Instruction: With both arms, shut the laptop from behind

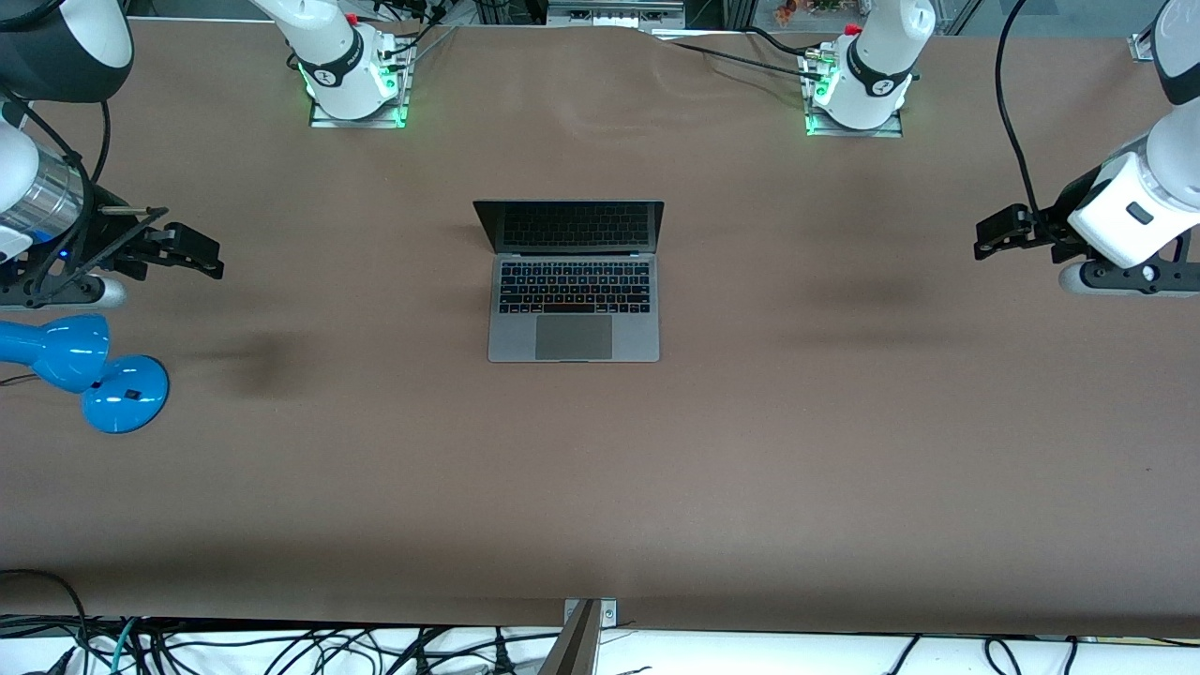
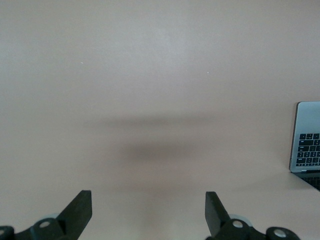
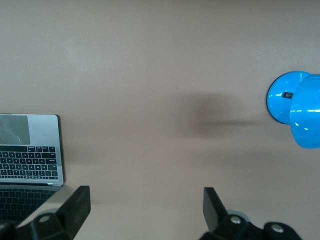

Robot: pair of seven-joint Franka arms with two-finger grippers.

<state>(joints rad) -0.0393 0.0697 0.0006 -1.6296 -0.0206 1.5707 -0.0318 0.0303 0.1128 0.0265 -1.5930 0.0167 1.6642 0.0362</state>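
Observation:
The space-grey laptop (image 1: 574,309) stands open in the middle of the table, its dark screen (image 1: 569,225) upright on the side toward the robot bases and its keyboard facing the front camera. My left gripper (image 1: 992,236) hovers open and empty over the table at the left arm's end, well apart from the laptop. My right gripper (image 1: 208,259) hovers open and empty at the right arm's end, also well apart. The laptop's edge shows in the left wrist view (image 2: 306,145) and in the right wrist view (image 3: 30,150). The left gripper (image 2: 148,210) and the right gripper (image 3: 146,207) have wide jaws over bare table.
A blue desk lamp (image 1: 94,370) lies on the table at the right arm's end, just nearer the front camera than the right gripper; it also shows in the right wrist view (image 3: 295,107). A brown cloth (image 1: 750,450) covers the table. The arm bases (image 1: 356,94) stand along the back edge.

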